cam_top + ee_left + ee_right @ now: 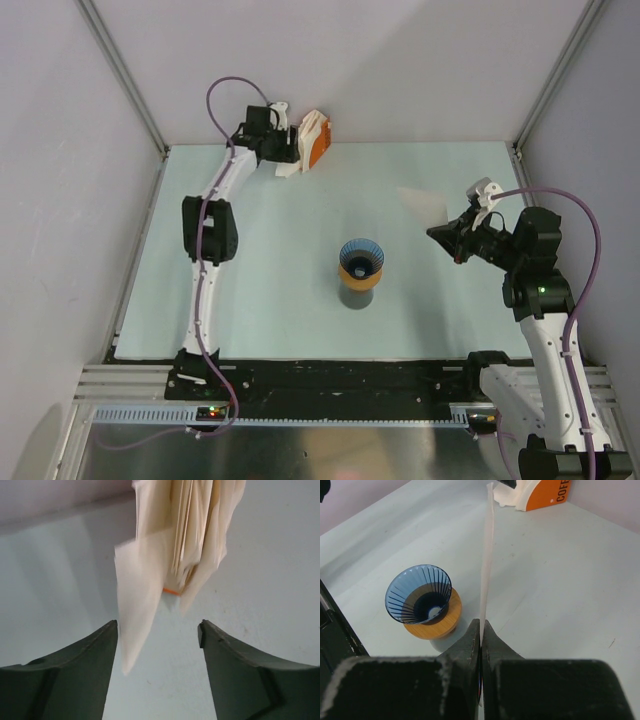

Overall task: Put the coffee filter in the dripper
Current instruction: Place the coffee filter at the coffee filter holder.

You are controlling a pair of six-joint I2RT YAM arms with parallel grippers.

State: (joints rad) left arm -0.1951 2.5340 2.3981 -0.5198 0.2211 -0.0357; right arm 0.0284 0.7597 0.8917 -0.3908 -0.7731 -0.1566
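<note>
The blue ribbed dripper [360, 256] [418, 594] stands on a wooden ring over a cup at the table's middle, its mouth empty. To its right, my right gripper [447, 236] [481, 625] is shut on a white coffee filter [424, 204] [488, 555], which shows edge-on in the wrist view and sticks out ahead of the jaws. At the back, my left gripper [287, 152] [157, 630] is open in front of a stack of filters [195, 525]. One filter [140, 595] hangs out of the stack towards the left finger; its tip is between the fingers.
The filter stack sits in an orange and white pack [316, 140] [545, 492] against the back wall. Grey walls close in the table on the left, back and right. The wooden ring [440, 622] sits under the dripper.
</note>
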